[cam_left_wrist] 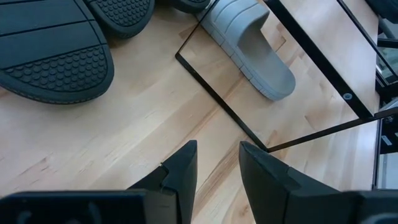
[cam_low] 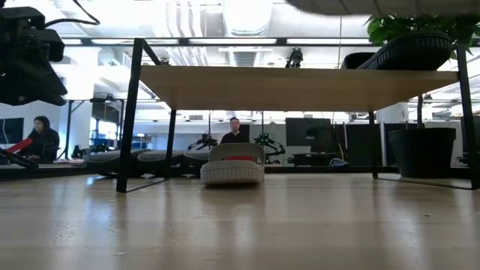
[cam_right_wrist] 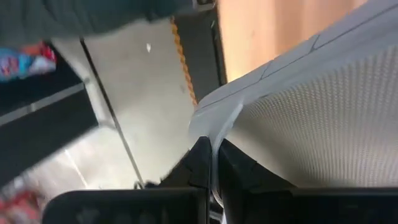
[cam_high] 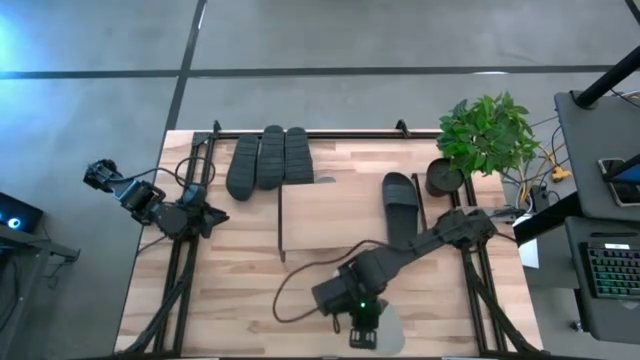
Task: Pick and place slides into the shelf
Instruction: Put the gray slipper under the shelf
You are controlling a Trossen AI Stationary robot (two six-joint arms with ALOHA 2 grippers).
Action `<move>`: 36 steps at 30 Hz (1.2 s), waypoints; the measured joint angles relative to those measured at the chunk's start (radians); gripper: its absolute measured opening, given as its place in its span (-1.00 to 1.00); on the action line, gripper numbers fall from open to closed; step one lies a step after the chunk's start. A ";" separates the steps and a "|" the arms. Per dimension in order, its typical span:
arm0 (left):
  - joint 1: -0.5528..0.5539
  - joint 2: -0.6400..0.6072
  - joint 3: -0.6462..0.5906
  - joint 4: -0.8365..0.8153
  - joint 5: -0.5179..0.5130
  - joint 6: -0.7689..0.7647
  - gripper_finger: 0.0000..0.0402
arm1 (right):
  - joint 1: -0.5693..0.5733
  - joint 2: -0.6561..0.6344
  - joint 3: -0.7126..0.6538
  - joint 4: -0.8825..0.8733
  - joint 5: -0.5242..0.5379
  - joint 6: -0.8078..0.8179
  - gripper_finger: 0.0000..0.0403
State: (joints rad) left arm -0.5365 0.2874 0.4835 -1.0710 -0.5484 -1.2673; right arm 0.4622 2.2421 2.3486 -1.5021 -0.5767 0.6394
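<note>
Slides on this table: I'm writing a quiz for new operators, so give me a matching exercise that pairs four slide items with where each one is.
Things:
1. black slide
2. three dark slides
3. first light grey slide
4. second light grey slide

Places:
A. pinched in the shut right gripper at the table's near edge
B. on the shelf's top board
C. beneath the shelf's top board
D. soles up on the table, by the shelf's far left corner

Pairs: 1-B, 2-D, 3-C, 4-A.

The left gripper waits open, left of the shelf.
</note>
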 joint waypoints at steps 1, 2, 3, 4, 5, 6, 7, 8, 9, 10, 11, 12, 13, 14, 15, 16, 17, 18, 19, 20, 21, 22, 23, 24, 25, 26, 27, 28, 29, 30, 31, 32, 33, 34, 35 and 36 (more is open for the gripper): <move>0.000 0.000 0.000 0.000 0.000 0.000 -0.48 | 0.001 0.014 0.000 -0.014 -0.009 -0.034 -0.96; 0.000 0.000 0.000 0.000 0.000 0.000 -0.48 | 0.002 0.031 0.000 -0.035 -0.010 -0.068 -0.96; 0.000 0.000 0.000 0.000 0.000 0.000 -0.48 | 0.002 0.045 0.000 -0.062 -0.010 -0.103 -0.96; 0.000 0.000 0.000 0.000 0.000 0.000 -0.48 | 0.002 0.064 0.000 -0.077 -0.016 -0.137 -0.96; 0.000 0.000 0.000 0.001 0.000 0.000 -0.48 | 0.002 0.081 -0.002 -0.073 -0.035 -0.172 -0.96; 0.000 0.000 0.000 0.000 -0.001 0.000 -0.48 | 0.002 0.096 -0.004 -0.067 -0.061 -0.206 -0.96; 0.000 0.000 0.000 0.000 -0.001 0.000 -0.48 | 0.002 0.113 -0.004 -0.067 -0.079 -0.244 -0.96; 0.000 0.000 0.000 0.001 -0.002 -0.001 -0.48 | 0.002 0.130 -0.004 -0.068 -0.086 -0.281 -0.96; 0.000 0.000 0.000 0.001 -0.002 -0.001 -0.48 | 0.002 0.148 -0.004 -0.068 -0.089 -0.314 -0.96; 0.000 0.000 0.000 0.001 -0.002 -0.001 -0.48 | 0.002 0.164 -0.007 -0.067 -0.089 -0.339 -0.96; 0.000 0.000 0.000 0.001 -0.003 -0.001 -0.48 | 0.003 0.180 -0.008 -0.068 -0.088 -0.357 -0.96; 0.000 0.000 0.000 0.001 -0.003 -0.001 -0.48 | 0.003 0.197 -0.008 -0.069 -0.084 -0.366 -0.96; 0.000 0.000 0.000 0.001 -0.003 -0.001 -0.48 | 0.002 0.210 -0.009 -0.070 -0.074 -0.369 -0.96; 0.000 0.000 0.000 0.001 -0.003 -0.001 -0.48 | 0.002 0.219 -0.009 -0.069 -0.059 -0.368 -0.96; 0.000 0.000 0.000 0.001 -0.003 -0.001 -0.48 | 0.002 0.226 -0.009 -0.067 -0.035 -0.355 -0.96; 0.000 0.001 0.000 0.001 -0.003 -0.001 -0.48 | 0.002 0.230 -0.010 -0.067 -0.003 -0.336 -0.95; 0.000 0.003 0.000 0.001 -0.003 -0.001 -0.48 | 0.002 0.232 -0.012 -0.068 0.025 -0.317 -0.93; 0.000 0.005 0.000 0.000 -0.003 -0.001 -0.48 | 0.002 0.233 -0.015 -0.069 0.039 -0.303 -0.90; 0.000 0.006 0.000 0.000 -0.003 -0.001 -0.48 | 0.002 0.234 -0.018 -0.070 0.048 -0.301 -0.86; 0.000 0.009 0.000 0.000 -0.004 -0.001 -0.48 | 0.002 0.235 -0.020 -0.070 0.054 -0.299 -0.82; 0.000 0.012 0.000 0.000 -0.004 -0.001 -0.48 | 0.002 0.235 -0.023 -0.069 0.057 -0.299 -0.77; 0.000 0.015 0.000 0.000 -0.004 -0.001 -0.48 | 0.002 0.235 -0.026 -0.068 0.058 -0.299 -0.71; 0.000 0.018 0.000 0.000 -0.004 -0.001 -0.48 | 0.004 0.235 -0.028 -0.069 0.059 -0.299 -0.65; 0.000 0.021 0.000 0.000 -0.004 -0.001 -0.48 | 0.006 0.235 -0.029 -0.070 0.063 -0.299 -0.59; 0.000 0.023 0.000 0.000 -0.004 -0.001 -0.48 | 0.009 0.235 -0.029 -0.068 0.068 -0.299 -0.53; 0.000 0.026 0.000 0.000 -0.005 -0.001 -0.48 | 0.012 0.235 -0.029 -0.070 0.074 -0.299 -0.46; 0.000 0.030 0.000 0.000 -0.005 -0.001 -0.48 | 0.015 0.235 -0.029 -0.071 0.077 -0.299 -0.40; 0.000 0.034 0.000 0.000 -0.005 -0.001 -0.48 | 0.018 0.234 -0.029 -0.071 0.077 -0.299 -0.34; 0.000 0.037 0.000 0.000 -0.005 -0.001 -0.48 | 0.021 0.232 -0.029 -0.070 0.077 -0.298 -0.29; 0.000 0.040 0.000 0.000 -0.005 -0.001 -0.48 | 0.025 0.227 -0.030 -0.069 0.080 -0.295 -0.24; 0.000 0.045 0.000 0.000 -0.005 -0.001 -0.48 | 0.030 0.221 -0.030 -0.068 0.081 -0.289 -0.20; 0.000 0.049 0.000 0.000 -0.005 -0.001 -0.48 | 0.034 0.211 -0.030 -0.065 0.084 -0.281 -0.16; 0.000 0.052 0.000 0.000 -0.005 -0.001 -0.48 | 0.039 0.203 -0.029 -0.066 0.099 -0.266 -0.13; 0.000 0.056 0.000 -0.001 -0.005 -0.001 -0.48 | 0.044 0.194 -0.026 -0.065 0.119 -0.249 -0.10; 0.000 0.061 0.000 0.000 -0.005 -0.001 -0.48 | 0.050 0.184 -0.025 -0.065 0.142 -0.235 -0.08; 0.000 0.066 0.000 -0.001 -0.005 0.000 -0.48 | 0.056 0.177 -0.025 -0.064 0.166 -0.219 -0.07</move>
State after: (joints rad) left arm -0.5365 0.3538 0.4835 -1.0715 -0.5537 -1.2676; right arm 0.5179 2.4191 2.3234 -1.5662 -0.4103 0.4199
